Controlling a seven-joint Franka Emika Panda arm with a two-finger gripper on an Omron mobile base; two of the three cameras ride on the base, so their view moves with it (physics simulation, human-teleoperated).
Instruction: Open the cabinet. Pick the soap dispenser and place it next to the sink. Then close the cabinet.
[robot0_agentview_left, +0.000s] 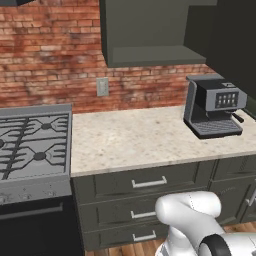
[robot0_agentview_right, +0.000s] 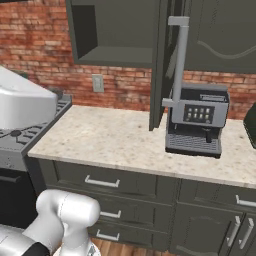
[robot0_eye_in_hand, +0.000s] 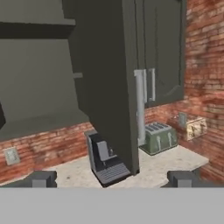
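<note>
Facing open cabinet (robot0_eye_in_hand: 105, 87); hand (robot0_eye_in_hand: 111, 178) spread wide, well short.

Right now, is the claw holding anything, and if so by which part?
Nothing is held: the claw is open and empty, facing the open cabinet door.

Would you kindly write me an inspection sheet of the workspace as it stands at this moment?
Surface: speckled beige counter between the stove and the coffee machine.
Job's things: cabinet stands open, its door swung out edge-on with the long silver handle facing the room; the visible shelf is bare. Soap dispenser and sink: nothing seen.
Clutter: green toaster beyond the coffee machine, and a small tan item by the brick wall, too blurred to name.
Hand: open, holding nothing, in front of the open door.
Cables: nothing seen.
Surroundings: brick wall with an outlet; drawers below the counter.
</note>
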